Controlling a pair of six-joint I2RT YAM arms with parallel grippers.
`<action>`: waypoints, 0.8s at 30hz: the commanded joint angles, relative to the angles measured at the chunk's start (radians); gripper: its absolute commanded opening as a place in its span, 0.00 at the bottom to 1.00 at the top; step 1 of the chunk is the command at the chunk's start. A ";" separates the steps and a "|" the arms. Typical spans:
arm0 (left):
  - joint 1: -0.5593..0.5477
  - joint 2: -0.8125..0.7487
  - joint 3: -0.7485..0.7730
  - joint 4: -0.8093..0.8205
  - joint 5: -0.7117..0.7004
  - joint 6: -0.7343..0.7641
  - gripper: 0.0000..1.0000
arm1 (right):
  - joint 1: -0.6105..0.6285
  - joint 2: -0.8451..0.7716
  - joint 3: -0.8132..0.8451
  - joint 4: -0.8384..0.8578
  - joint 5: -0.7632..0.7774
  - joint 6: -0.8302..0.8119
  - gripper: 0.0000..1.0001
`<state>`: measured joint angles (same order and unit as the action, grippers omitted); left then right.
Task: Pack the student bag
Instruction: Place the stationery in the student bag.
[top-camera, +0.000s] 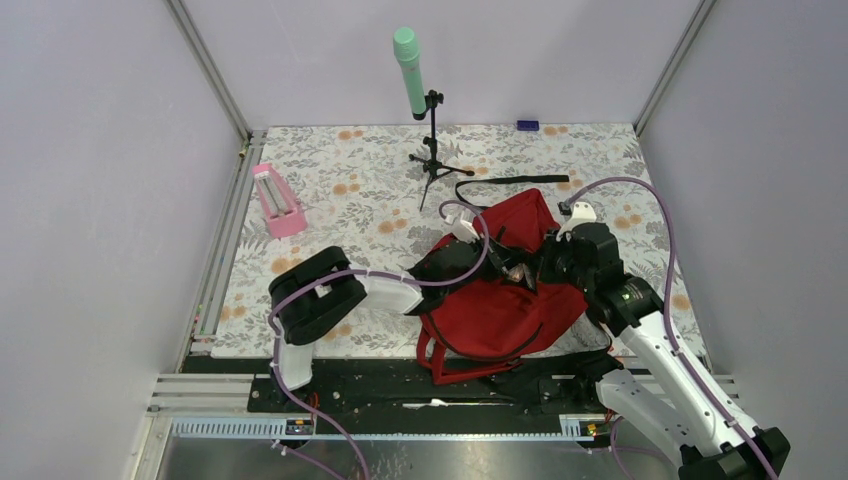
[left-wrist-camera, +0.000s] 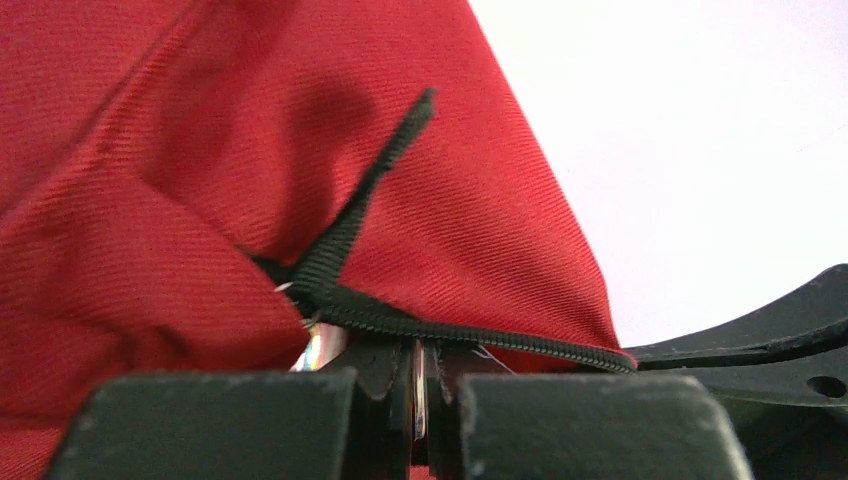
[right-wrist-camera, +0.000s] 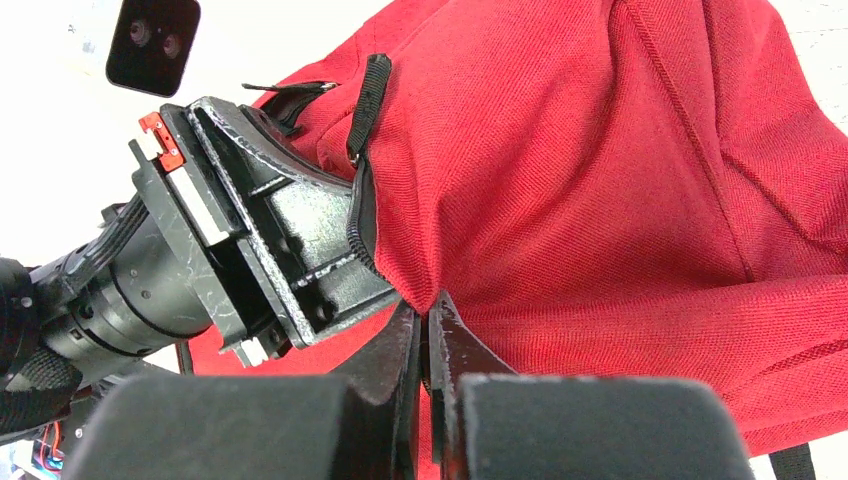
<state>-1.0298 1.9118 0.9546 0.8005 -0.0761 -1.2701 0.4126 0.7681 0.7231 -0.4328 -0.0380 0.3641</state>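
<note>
My left gripper (left-wrist-camera: 420, 365) is clamped tight on a shiny packet inside the student bag (top-camera: 500, 315); my right gripper (right-wrist-camera: 428, 325) pinches its red fabric; the bag lies just nearside of the green-topped tripod (top-camera: 433, 140).

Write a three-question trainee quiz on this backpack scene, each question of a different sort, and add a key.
1. True or false: the left end effector is shut on the large dark-red fabric backpack.
2. What sits on top of the black tripod stand at the back of the table?
A. a mint-green cylinder
B. a yellow ball
C. a white cup
3. Fill in: seen from the top camera, the pink plastic object lies to the ____ of the backpack.

Key: 1 false; 2 A; 3 left.
</note>
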 joint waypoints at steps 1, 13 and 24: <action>-0.031 0.014 0.068 -0.027 -0.043 0.056 0.00 | 0.011 0.003 0.008 0.080 -0.057 0.018 0.00; -0.035 -0.189 -0.065 -0.136 -0.044 0.226 0.72 | 0.011 -0.013 0.018 0.059 0.033 0.003 0.00; -0.026 -0.627 -0.218 -0.724 -0.219 0.313 0.98 | 0.011 0.012 0.086 0.049 0.127 -0.036 0.00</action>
<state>-1.0660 1.3888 0.7692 0.3462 -0.1898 -0.9791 0.4156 0.7822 0.7418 -0.4358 0.0452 0.3443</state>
